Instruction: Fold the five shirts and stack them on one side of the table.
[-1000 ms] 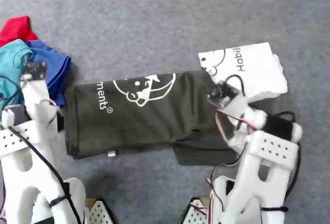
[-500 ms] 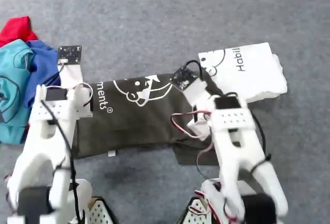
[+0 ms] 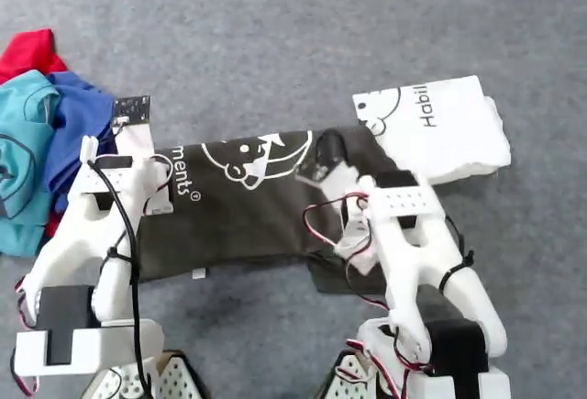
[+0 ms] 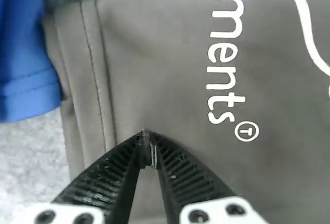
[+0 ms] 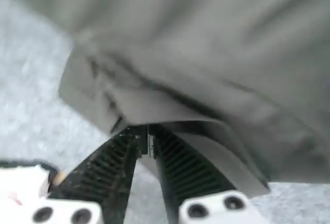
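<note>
A dark grey shirt (image 3: pixel 248 216) with white print lay stretched left to right across the middle of the grey felt-covered table (image 3: pixel 275 41). It was folded into a long band, and a further flap of it stuck out toward the near edge under the right arm (image 3: pixel 408 234). A folded white shirt (image 3: pixel 440 128) sat just beyond its far right end, touching or slightly overlapping the dark cloth. At the far left lay a loose heap: a red shirt (image 3: pixel 32 50) farthest away, a teal shirt (image 3: pixel 20 156) nearer, and a blue shirt (image 3: pixel 78 133) whose edge met the left end of the dark shirt.

The left arm (image 3: pixel 96 234) stood over the left end of the dark shirt. The left gripper (image 4: pixel 147 144) was down on the cloth just inside the double-stitched hem, beside the printed letters. Its jaws were drawn together to a thin slit with the tips against the fabric. Whether any cloth was pinched between them could not be told.

The right gripper (image 5: pixel 148 136) was at a layered edge of the same shirt toward its right end. Its jaws were closed with the tips at that edge, and the cloth seemed to be caught in them. A fold of it stood raised off the felt around the fingertips.
</note>
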Motion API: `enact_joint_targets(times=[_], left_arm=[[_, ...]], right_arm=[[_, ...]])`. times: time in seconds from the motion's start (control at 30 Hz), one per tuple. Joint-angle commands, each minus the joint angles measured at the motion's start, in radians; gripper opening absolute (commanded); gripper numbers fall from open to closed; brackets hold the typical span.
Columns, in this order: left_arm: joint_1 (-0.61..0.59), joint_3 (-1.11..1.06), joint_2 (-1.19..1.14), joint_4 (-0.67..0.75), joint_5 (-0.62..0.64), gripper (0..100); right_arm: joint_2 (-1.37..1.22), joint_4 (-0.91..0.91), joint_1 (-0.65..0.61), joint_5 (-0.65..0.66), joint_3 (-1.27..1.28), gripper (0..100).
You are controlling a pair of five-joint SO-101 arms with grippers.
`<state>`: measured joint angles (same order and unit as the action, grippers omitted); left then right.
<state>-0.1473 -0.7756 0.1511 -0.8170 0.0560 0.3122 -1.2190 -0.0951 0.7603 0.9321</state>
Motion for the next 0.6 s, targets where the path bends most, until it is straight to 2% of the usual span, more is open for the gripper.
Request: enact_joint_targets(times=[0.0,0.2,0.33,0.47,0.57], left_arm=[[0.005,-0.001,0.003,0.012,0.008,3],[-0.001,-0.002,0.002,0.012,0.008,3],[-0.002,-0.031,-0.017,0.058,0.008,3],[-0.002,-0.025,-0.029,0.060,0.008,3],[-0.002,-0.025,-0.031,0.060,0.008,3]], right_arm=[[0.007,-0.075,-0.018,0.092,0.018,1.4],[0.036,-0.288,-0.018,0.269,-0.013,1.5],[0.209,-0.479,-0.002,0.396,-0.160,1.5],[0.320,-0.373,0.005,0.391,-0.263,1.5],[0.266,-0.175,-0.006,0.281,-0.213,1.5]])
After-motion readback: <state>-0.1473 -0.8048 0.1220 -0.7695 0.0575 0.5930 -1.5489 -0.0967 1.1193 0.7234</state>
